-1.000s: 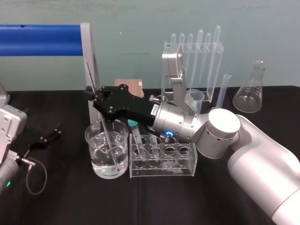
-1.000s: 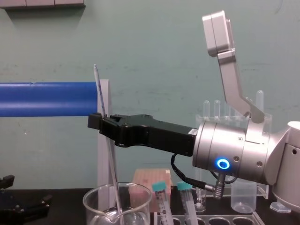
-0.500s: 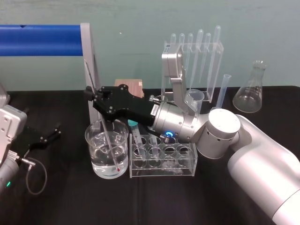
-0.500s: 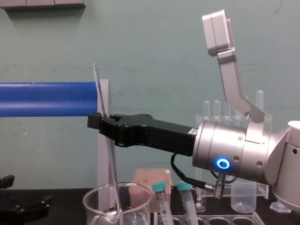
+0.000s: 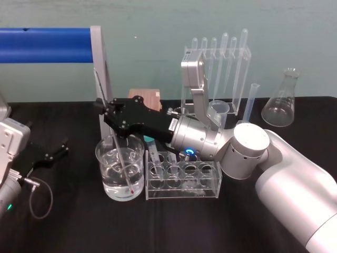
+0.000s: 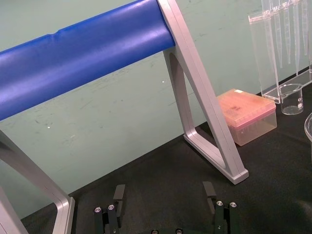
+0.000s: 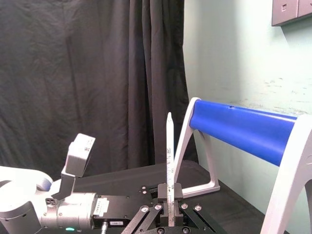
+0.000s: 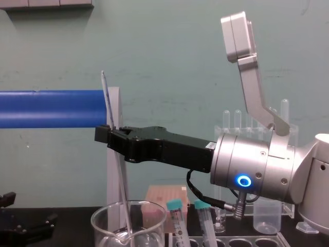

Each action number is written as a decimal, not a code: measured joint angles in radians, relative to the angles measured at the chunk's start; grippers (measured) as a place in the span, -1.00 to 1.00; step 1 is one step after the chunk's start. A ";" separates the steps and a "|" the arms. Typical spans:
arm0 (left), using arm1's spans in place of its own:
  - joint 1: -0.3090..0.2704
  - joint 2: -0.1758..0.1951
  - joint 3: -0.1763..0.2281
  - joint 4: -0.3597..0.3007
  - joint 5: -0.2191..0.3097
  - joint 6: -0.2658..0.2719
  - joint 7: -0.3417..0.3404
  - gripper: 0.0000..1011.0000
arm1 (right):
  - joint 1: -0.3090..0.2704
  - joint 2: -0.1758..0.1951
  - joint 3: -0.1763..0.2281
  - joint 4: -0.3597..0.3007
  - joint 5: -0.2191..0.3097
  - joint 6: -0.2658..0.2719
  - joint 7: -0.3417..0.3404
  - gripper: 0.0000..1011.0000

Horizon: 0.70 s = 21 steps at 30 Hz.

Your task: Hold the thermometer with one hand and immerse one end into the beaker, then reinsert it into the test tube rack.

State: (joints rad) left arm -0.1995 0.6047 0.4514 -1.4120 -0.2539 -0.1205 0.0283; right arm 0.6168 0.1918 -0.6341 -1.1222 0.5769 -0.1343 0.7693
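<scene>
The right gripper (image 5: 103, 107), a long black unit on a thick silver cylindrical wrist with a lit blue ring, reaches toward the robot's left. It sits above the large wide clear glass beaker (image 5: 105, 169). Its jaws are closed down to the width of a rod and clamp the thermometer (image 5: 121, 155), a very long, thin clear glass rod with a small red bulb. The clamp point lies on the upper part of the rod. In the right wrist view, the fingers (image 7: 163, 191) press both sides of the graduated stem (image 7: 169, 146).

The thermometer is tilted, with its upper end (image 8: 106, 98) leaning toward the robot's left. The lower end passes inside the beaker rim, and the red bulb (image 5: 132, 188) sits in the clear liquid near the bottom of the beaker.

The beaker stands on the black table (image 5: 79, 221), just beside the low clear test tube rack (image 5: 181, 182) and on its left. The rack carries teal-capped graduated tubes (image 8: 175, 206).

The left gripper (image 6: 164, 192), a small black unit, is parked low over the table at the robot's left, well apart from the beaker. Its jaws stand wide apart and hold nothing.
</scene>
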 joint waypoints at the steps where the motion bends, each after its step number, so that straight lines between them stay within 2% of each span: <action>1: 0.000 0.000 0.000 0.000 0.000 0.000 0.000 0.99 | 0.000 0.000 0.000 0.000 0.000 0.000 0.000 -0.88; 21: 0.000 0.000 0.000 0.000 0.000 0.000 0.000 0.99 | 0.003 -0.002 -0.002 0.010 -0.002 -0.002 0.003 -0.88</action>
State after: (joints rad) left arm -0.1995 0.6047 0.4514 -1.4119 -0.2539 -0.1205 0.0283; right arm 0.6196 0.1895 -0.6356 -1.1126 0.5748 -0.1366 0.7720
